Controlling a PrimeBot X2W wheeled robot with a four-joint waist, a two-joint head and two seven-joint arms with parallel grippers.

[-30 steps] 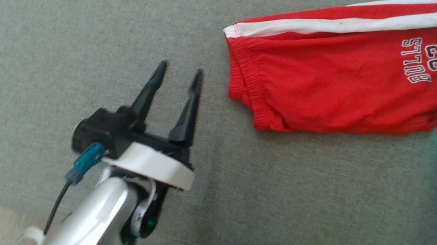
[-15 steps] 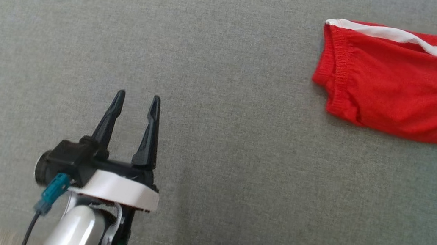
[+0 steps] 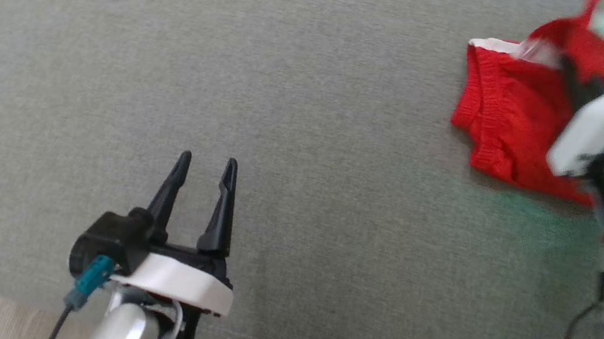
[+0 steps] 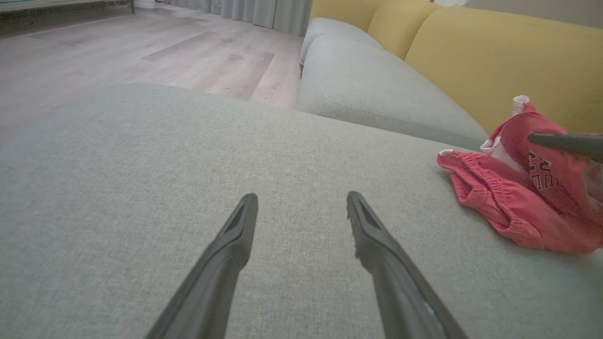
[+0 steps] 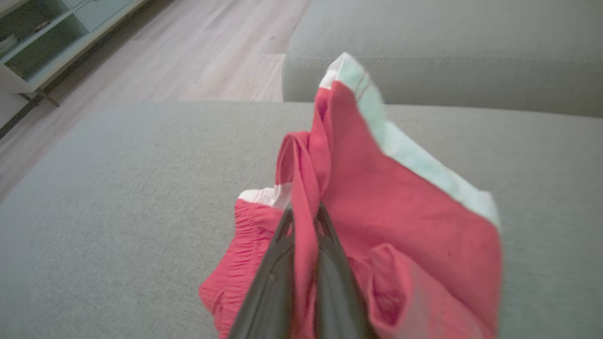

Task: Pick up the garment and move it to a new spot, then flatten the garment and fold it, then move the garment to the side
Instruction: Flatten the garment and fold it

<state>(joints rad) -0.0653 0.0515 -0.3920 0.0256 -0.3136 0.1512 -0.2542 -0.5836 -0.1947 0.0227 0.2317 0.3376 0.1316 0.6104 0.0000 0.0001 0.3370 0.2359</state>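
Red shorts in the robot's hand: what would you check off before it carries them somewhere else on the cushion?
1. Right hand shut on the red shorts: ok.
2. Shorts lifted wholly off the grey cushion: not ok, the waistband end lies on it.
3. Left hand open, apart from the cloth: ok.
4. Bare cushion around the left hand for a new spot: ok.
5. Grip firm enough for the carry: cannot tell.
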